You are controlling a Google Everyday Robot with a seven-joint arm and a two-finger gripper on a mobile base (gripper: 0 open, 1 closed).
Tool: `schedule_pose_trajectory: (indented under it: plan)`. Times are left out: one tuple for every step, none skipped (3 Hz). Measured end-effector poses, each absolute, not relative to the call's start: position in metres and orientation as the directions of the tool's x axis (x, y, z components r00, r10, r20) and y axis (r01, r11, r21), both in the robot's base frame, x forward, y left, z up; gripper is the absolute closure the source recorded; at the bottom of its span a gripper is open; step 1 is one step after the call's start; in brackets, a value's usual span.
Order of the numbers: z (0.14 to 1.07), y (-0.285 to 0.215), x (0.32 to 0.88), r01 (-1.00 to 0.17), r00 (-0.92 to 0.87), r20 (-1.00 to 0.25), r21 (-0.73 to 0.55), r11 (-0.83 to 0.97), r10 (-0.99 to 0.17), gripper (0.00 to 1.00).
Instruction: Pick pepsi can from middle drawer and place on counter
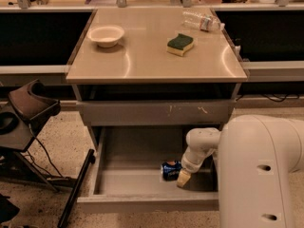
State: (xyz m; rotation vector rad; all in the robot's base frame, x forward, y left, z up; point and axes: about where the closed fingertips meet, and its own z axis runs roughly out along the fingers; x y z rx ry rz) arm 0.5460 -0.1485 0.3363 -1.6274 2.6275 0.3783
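The pepsi can (170,169) lies on its side on the smooth grey floor of the open middle drawer (133,175), toward the right. My gripper (183,177) reaches down into the drawer from the white arm (256,170) and sits right beside the can, at its right end. One pale fingertip (183,177) shows next to the can. The glossy beige counter (152,56) caps the cabinet above the drawer.
On the counter stand a white bowl (106,34), a green and yellow sponge (180,44) and a clear plastic bottle (202,21) lying down. A taller grey scratched front (156,112) overhangs the drawer. A dark chair and stand (28,122) are at the left.
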Motion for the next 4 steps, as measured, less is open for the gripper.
schedule_pose_trajectory:
  plan:
    - [0.345, -0.148, 0.546, -0.885, -0.453, -0.150, 0.190, 0.424, -0.879, 0.65]
    - [0.352, -0.148, 0.546, -0.885, -0.453, -0.150, 0.190, 0.424, -0.879, 0.89]
    - [0.353, -0.148, 0.546, -0.885, -0.454, -0.150, 0.190, 0.424, -0.878, 1.00]
    - [0.390, -0.154, 0.544, -0.860, -0.506, -0.130, 0.149, 0.488, -0.853, 1.00]
